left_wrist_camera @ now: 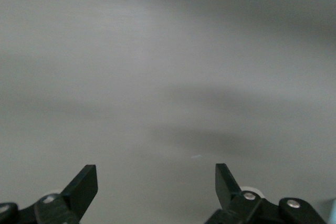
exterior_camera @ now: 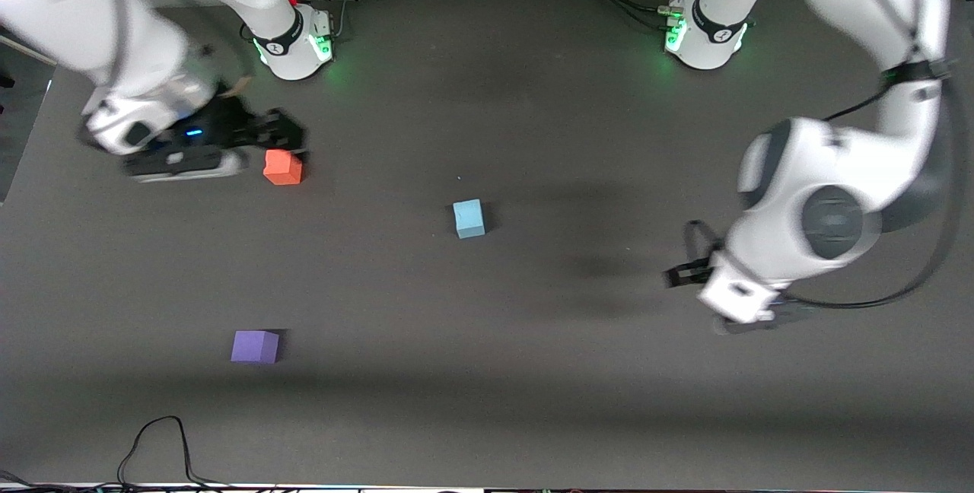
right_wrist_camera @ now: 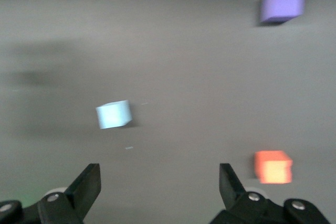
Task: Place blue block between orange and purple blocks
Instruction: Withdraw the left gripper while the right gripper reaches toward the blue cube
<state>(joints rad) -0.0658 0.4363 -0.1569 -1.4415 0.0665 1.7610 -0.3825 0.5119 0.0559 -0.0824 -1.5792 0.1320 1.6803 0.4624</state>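
Observation:
The light blue block (exterior_camera: 469, 218) sits near the middle of the table and also shows in the right wrist view (right_wrist_camera: 113, 114). The orange block (exterior_camera: 283, 167) sits toward the right arm's end. The purple block (exterior_camera: 255, 346) lies nearer the front camera than the orange block. Orange (right_wrist_camera: 273, 167) and purple (right_wrist_camera: 282, 4) both show in the right wrist view. My right gripper (exterior_camera: 280, 130) is open and empty, high above the table; its jaws (right_wrist_camera: 160, 182) frame bare table. My left gripper (exterior_camera: 676, 275) is open and empty (left_wrist_camera: 156, 182) over bare table toward the left arm's end.
The dark grey table (exterior_camera: 533, 371) carries only the three blocks. Black cables (exterior_camera: 156, 447) lie at the edge nearest the front camera. The two arm bases (exterior_camera: 293, 40) (exterior_camera: 704, 33) stand along the edge farthest from that camera.

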